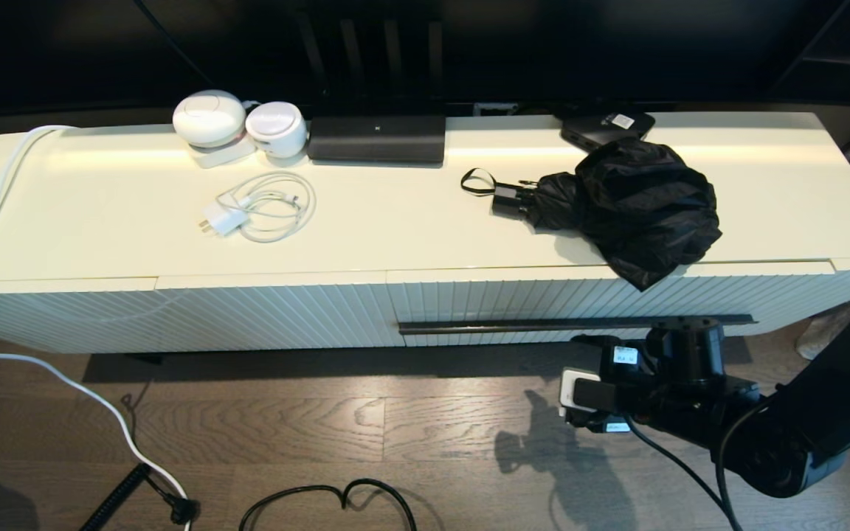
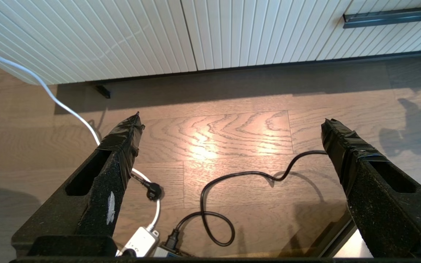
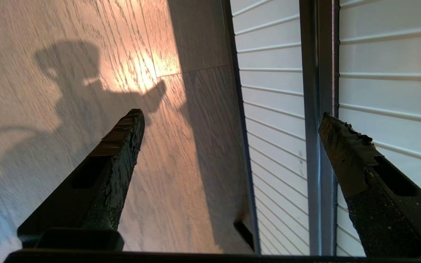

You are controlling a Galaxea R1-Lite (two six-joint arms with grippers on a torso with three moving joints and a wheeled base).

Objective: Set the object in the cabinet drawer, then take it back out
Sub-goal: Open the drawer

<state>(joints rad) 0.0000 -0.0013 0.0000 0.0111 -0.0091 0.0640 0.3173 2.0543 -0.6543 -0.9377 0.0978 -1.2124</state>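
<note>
The black folding umbrella (image 1: 639, 203) lies on the cabinet top at the right. Its bunched fabric hangs a little over the front edge, and its short handle and wrist loop (image 1: 478, 181) point left. Below it the cream drawer (image 1: 580, 295) with the vertically ribbed front is shut, its dark bar handle (image 1: 572, 324) running across. My right gripper (image 3: 230, 113) is open in front of the drawer, one finger (image 3: 345, 153) close beside the bar handle (image 3: 318, 146), nothing between the fingers. My left gripper (image 2: 231, 117) hangs open over the wooden floor, out of the head view.
On the cabinet top sit two white round devices (image 1: 209, 118), a white charger with coiled cable (image 1: 259, 206), a long black device (image 1: 377, 139) and a flat black box (image 1: 606, 127). A white cable (image 1: 63, 383) and a black cord (image 1: 329, 498) lie on the floor.
</note>
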